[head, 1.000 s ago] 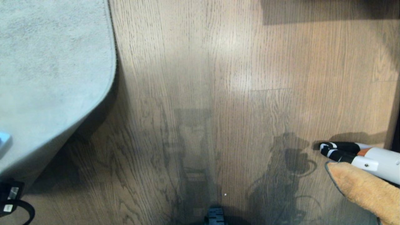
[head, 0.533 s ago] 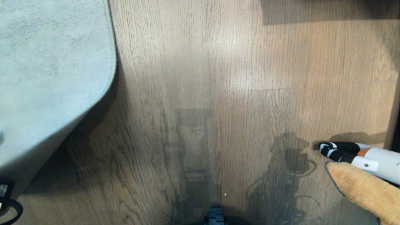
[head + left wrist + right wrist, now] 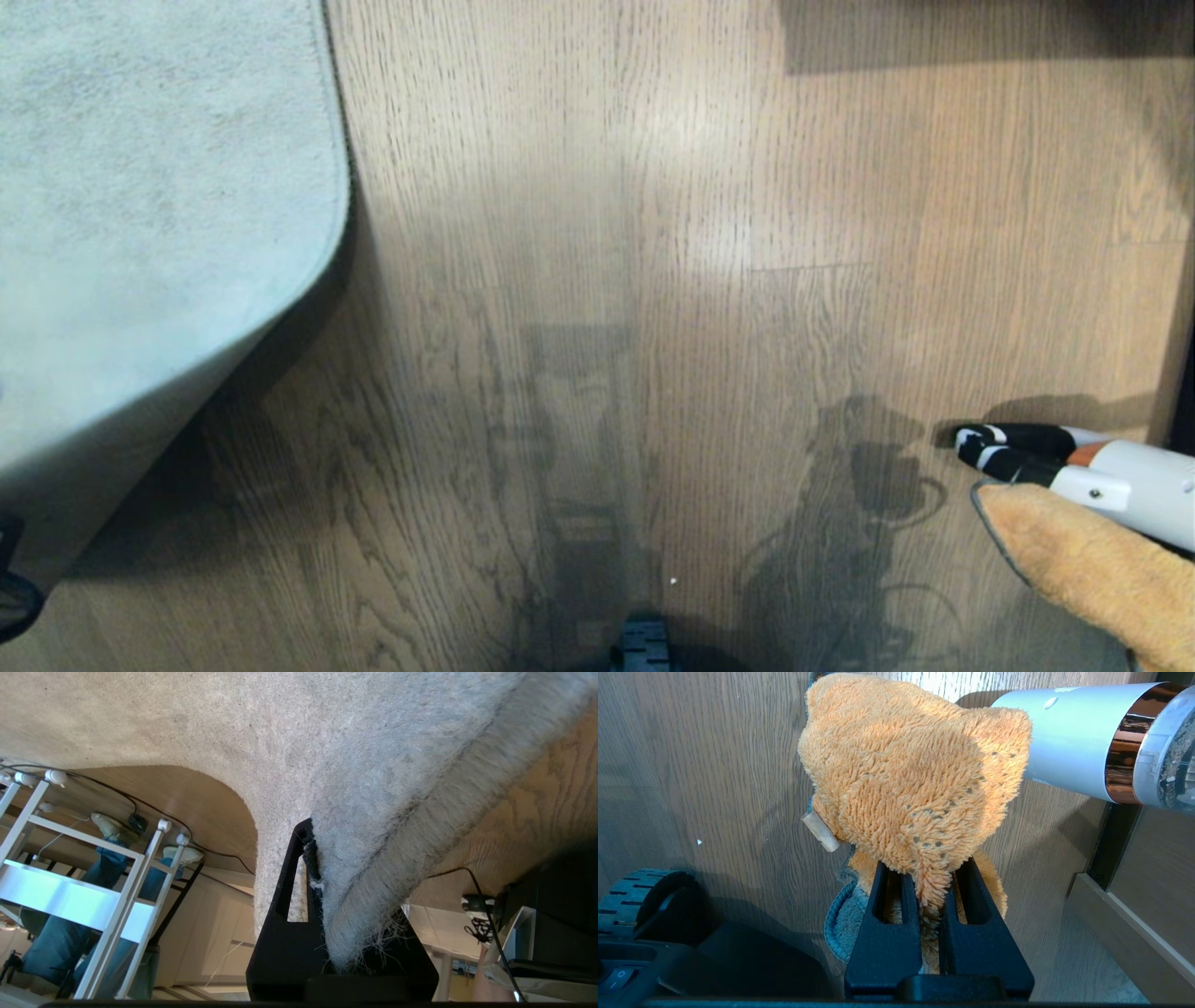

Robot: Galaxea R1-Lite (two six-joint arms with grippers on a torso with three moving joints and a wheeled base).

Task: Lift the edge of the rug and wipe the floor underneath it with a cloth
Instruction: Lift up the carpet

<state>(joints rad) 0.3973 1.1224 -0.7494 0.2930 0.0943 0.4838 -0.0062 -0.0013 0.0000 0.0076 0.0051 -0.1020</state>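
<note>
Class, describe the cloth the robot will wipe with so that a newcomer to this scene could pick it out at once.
Start from the wood-grain floor and go to its near right corner, opposite the raised grey rug edge. There the cloth hangs bunched from the shut right gripper. It is fuzzy orange-tan with thin dark trim, unlike the smooth white vacuum cleaner beside it.

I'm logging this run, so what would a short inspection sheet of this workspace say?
Surface: wood floor, bare, glossy.
Job's things: rug edge raised off the floor; orange cloth clear of it.
Clutter: handheld vacuum lying at the right.
Grippers: left end effector shut on the rug edge; right end effector shut on the cloth.
Cables: black cord on the floor beyond the rug.
Surroundings: white frame, seated person's legs.
</note>
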